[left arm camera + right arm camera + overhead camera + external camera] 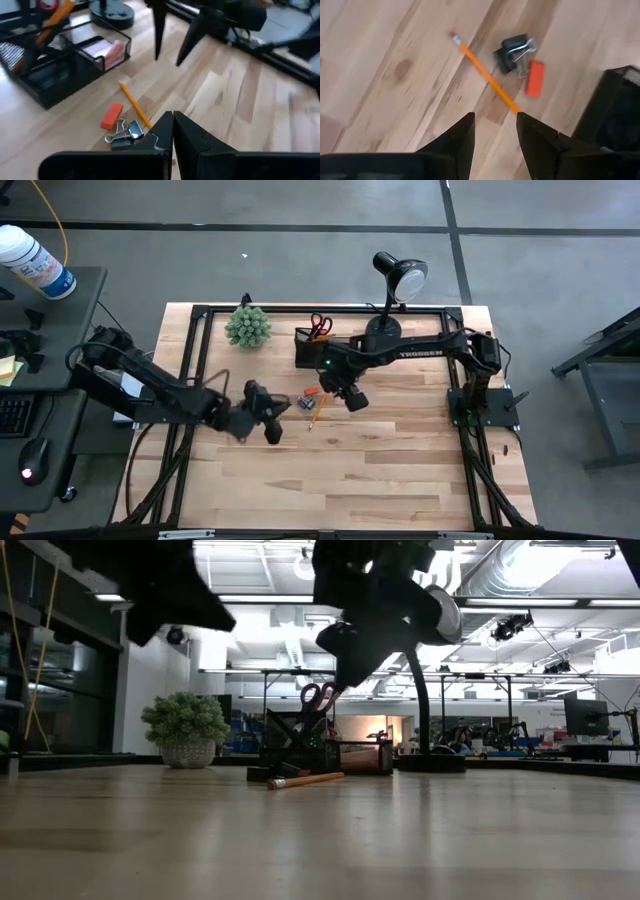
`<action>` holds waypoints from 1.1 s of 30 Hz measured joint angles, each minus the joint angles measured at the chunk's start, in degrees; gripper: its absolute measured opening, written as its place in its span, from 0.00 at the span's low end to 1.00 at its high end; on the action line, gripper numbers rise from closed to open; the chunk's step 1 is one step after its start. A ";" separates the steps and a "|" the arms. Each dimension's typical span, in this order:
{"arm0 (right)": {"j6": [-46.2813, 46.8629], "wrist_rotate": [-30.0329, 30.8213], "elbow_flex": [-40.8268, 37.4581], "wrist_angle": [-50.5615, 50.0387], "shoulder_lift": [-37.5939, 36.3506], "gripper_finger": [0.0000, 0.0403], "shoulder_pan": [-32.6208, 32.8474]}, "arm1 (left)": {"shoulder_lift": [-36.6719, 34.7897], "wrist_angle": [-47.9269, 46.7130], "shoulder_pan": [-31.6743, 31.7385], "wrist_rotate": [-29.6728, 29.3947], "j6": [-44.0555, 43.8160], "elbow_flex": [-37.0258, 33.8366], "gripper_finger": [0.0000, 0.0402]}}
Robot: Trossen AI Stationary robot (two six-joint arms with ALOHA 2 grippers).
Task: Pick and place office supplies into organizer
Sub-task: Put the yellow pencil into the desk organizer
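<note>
Scissors [319, 326] and sticky notes [107, 50] already in organizer [318, 348]; pencil [487, 77], binder clip [514, 53], orange eraser [535, 85] left on table [400, 460]; right gripper [495, 131] spread and empty above them, left gripper [173, 131] pressed together.

At the centre of the frame an orange pencil [305, 780] lies on the wooden table [320, 840] before the black organizer [300, 748], red-handled scissors [318, 696] standing up out of it. A potted green plant [187, 727] sits at left. Two dark arms hang blurred along the top.
</note>
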 joint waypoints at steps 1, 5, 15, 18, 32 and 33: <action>-0.74 -0.69 0.00 -0.90 0.00 0.35 -0.23 | 0.74 -0.50 -1.76 -2.58 -2.57 0.02 0.00; -2.04 -4.02 0.00 -2.32 0.01 0.35 -1.34 | 4.62 -0.96 -9.41 -13.88 -11.86 0.48 0.00; 1.17 -5.52 0.00 -1.29 0.02 0.35 -2.27 | 27.62 -18.86 -9.09 -9.05 -18.78 22.85 0.00; 3.13 -5.48 0.00 -1.71 0.02 0.35 -2.25 | 32.91 -32.05 -8.24 -7.73 -26.83 29.57 0.00; 12.18 -6.95 0.11 -1.62 0.02 0.35 -1.66 | 35.67 -21.09 -11.44 -9.58 -37.19 18.30 0.03; 12.16 -6.92 0.11 -1.50 0.02 0.35 -1.40 | 35.67 -19.60 -11.45 -9.58 -35.39 17.75 0.04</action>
